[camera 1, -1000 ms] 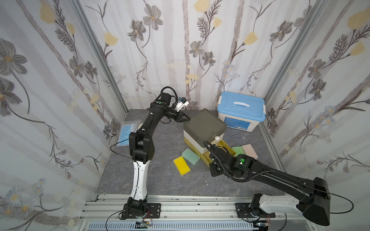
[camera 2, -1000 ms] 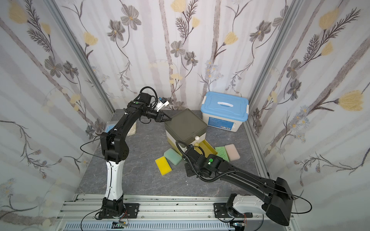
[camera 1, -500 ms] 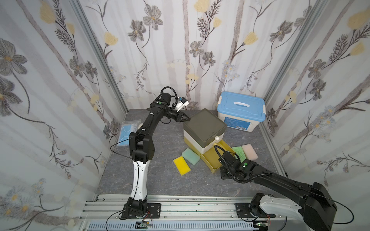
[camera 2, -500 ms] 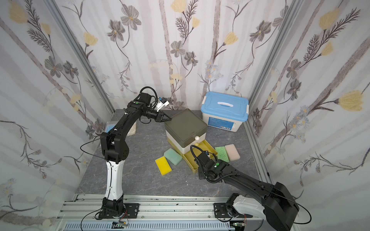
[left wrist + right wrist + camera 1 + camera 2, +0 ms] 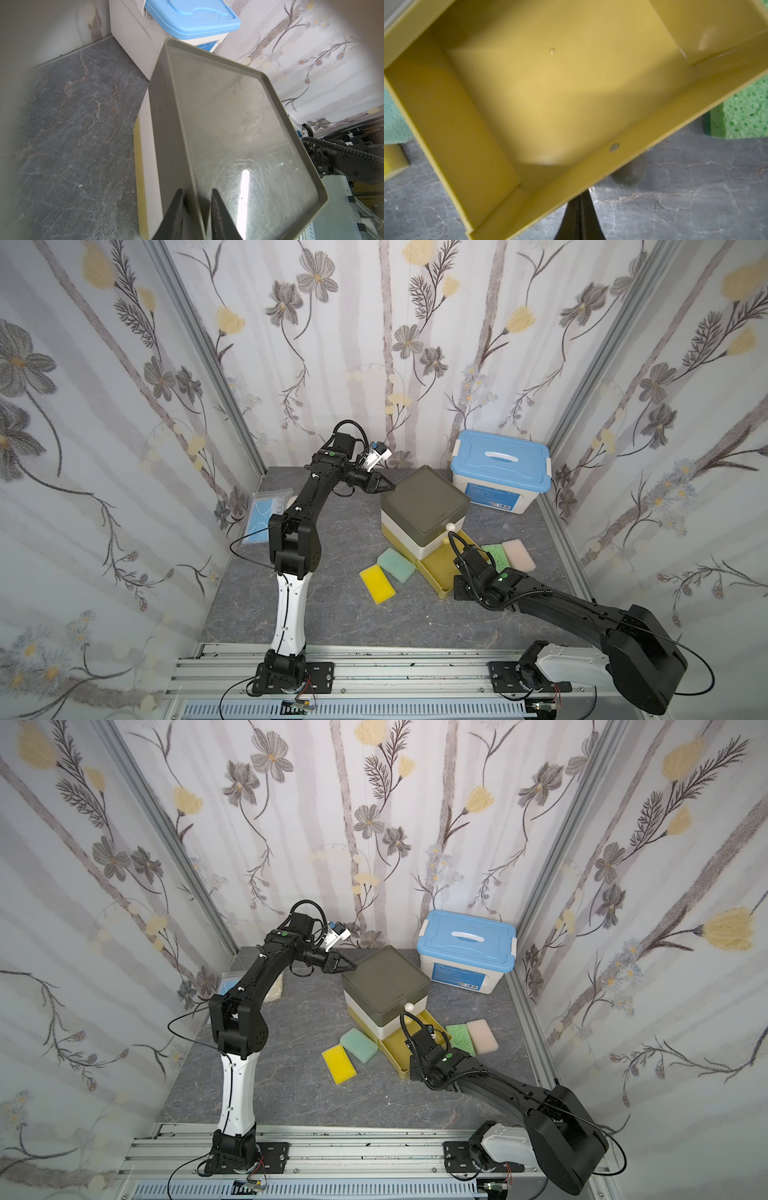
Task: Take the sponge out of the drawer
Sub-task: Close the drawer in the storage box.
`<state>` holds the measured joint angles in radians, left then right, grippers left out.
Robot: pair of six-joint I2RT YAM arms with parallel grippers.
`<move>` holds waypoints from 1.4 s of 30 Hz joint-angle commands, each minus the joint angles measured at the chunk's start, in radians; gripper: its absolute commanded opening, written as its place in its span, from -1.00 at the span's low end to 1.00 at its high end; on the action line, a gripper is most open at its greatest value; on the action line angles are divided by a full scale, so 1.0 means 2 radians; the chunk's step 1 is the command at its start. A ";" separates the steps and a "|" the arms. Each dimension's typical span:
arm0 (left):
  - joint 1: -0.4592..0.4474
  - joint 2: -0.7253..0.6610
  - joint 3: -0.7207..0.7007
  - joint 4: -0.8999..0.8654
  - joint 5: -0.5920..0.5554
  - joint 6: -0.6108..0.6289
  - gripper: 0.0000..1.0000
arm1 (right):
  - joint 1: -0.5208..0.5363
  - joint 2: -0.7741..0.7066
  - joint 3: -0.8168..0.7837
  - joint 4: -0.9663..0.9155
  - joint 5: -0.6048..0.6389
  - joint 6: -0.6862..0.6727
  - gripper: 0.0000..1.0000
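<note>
Right wrist view, right gripper fingers pressed together, empty, at front edge of open drawer, yellow sponge, teal sponge on table at its 9 o'clock, green sponge at 3, open room at 6, left gripper pinching cabinet lid rim.

yellow drawer slid out on the near side, under the olive top | left gripper nipped onto that top's far-left corner | right gripper closed, at the drawer's front | yellow sponge touching teal sponge, left of the drawer | green sponge and pink sponge on its right | blue-lidded box far right
</note>
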<state>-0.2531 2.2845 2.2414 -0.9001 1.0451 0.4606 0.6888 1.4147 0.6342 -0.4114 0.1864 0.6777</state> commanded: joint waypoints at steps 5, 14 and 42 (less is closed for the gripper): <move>-0.002 0.012 0.001 -0.047 -0.016 0.025 -0.50 | -0.013 0.043 0.028 0.098 0.007 -0.010 -1.00; -0.002 0.014 0.002 -0.047 -0.010 0.027 -0.51 | -0.044 0.088 0.080 0.146 0.012 -0.034 -1.00; -0.002 0.019 0.006 -0.049 0.009 0.026 -0.51 | 0.024 0.196 0.089 0.374 0.044 0.080 -1.00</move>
<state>-0.2466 2.3085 2.2646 -0.8631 1.0462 0.4675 0.7197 1.7790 0.7773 0.1402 0.3481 0.8803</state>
